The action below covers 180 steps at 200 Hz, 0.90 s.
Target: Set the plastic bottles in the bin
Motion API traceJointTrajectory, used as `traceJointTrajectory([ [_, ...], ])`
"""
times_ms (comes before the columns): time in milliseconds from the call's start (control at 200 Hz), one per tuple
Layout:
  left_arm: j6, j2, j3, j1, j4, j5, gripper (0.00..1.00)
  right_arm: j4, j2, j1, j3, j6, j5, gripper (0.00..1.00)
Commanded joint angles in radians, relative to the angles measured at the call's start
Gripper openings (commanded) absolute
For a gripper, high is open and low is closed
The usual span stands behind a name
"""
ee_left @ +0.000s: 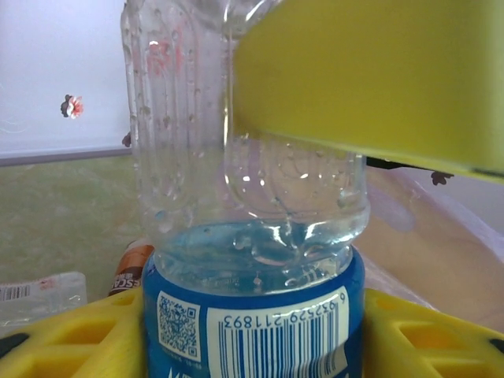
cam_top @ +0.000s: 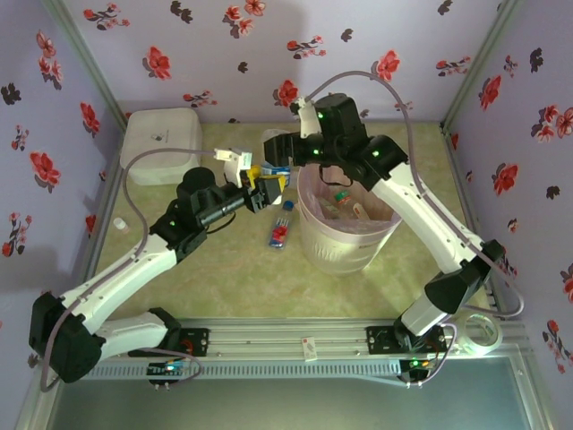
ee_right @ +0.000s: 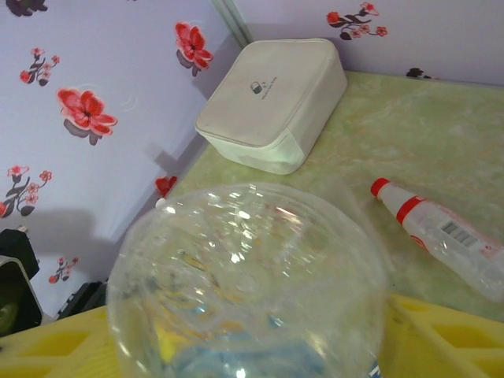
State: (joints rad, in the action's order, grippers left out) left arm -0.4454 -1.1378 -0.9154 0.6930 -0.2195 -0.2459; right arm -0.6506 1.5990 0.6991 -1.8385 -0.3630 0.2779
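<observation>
Already binned: several bottles [cam_top: 345, 202] lie inside the pink-lined bin [cam_top: 336, 251].
Left to do: one blue-labelled bottle [ee_left: 252, 236] held in the air, and loose bottles [cam_top: 280, 228] on the table [cam_top: 224, 269], one of them just left of the bin; I judge the task well along.
Left gripper [cam_top: 260, 186]: clamped about half open on the blue-labelled bottle at its label.
Right gripper [ee_right: 252, 342]: its yellow fingers [ee_right: 441, 339] flank the same bottle's clear end; whether they grip it I cannot tell.
Bottle versus bin: just left of the rim, not yet over the opening.
</observation>
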Motion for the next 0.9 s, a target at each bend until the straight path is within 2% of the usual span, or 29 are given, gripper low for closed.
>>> traceJointTrajectory([
  [0, 0.016, 0.000, -0.023, 0.011, -0.077, -0.039, 0.33, 0.034, 0.021, 0.002, -0.028, -0.013, 0.013, 0.65],
  [95, 0.015, 0.001, -0.023, 0.011, -0.075, -0.038, 0.33, 0.055, 0.007, 0.002, -0.014, -0.019, 0.012, 0.54],
  [130, 0.014, 0.001, -0.023, 0.011, -0.077, -0.038, 0.36, 0.063, 0.001, 0.002, -0.007, -0.020, 0.010, 0.52],
  [160, 0.010, 0.001, -0.022, 0.011, -0.079, -0.033, 0.42, 0.067, -0.006, 0.002, -0.005, -0.018, 0.007, 0.52],
  [315, 0.004, 0.012, -0.007, 0.012, -0.090, -0.016, 0.86, 0.070, -0.025, -0.001, -0.023, 0.010, -0.027, 0.51],
  [410, 0.003, 0.027, 0.007, 0.009, -0.088, -0.011, 0.99, 0.053, -0.019, -0.011, -0.066, 0.030, -0.036, 0.51],
  [775, 0.012, 0.149, 0.115, -0.027, -0.004, 0.037, 1.00, -0.004, -0.070, -0.090, -0.141, 0.082, -0.080, 0.51],
  [895, -0.096, 0.140, 0.155, -0.099, 0.011, 0.042, 1.00, -0.062, -0.119, -0.127, -0.150, 0.114, -0.105, 0.51],
])
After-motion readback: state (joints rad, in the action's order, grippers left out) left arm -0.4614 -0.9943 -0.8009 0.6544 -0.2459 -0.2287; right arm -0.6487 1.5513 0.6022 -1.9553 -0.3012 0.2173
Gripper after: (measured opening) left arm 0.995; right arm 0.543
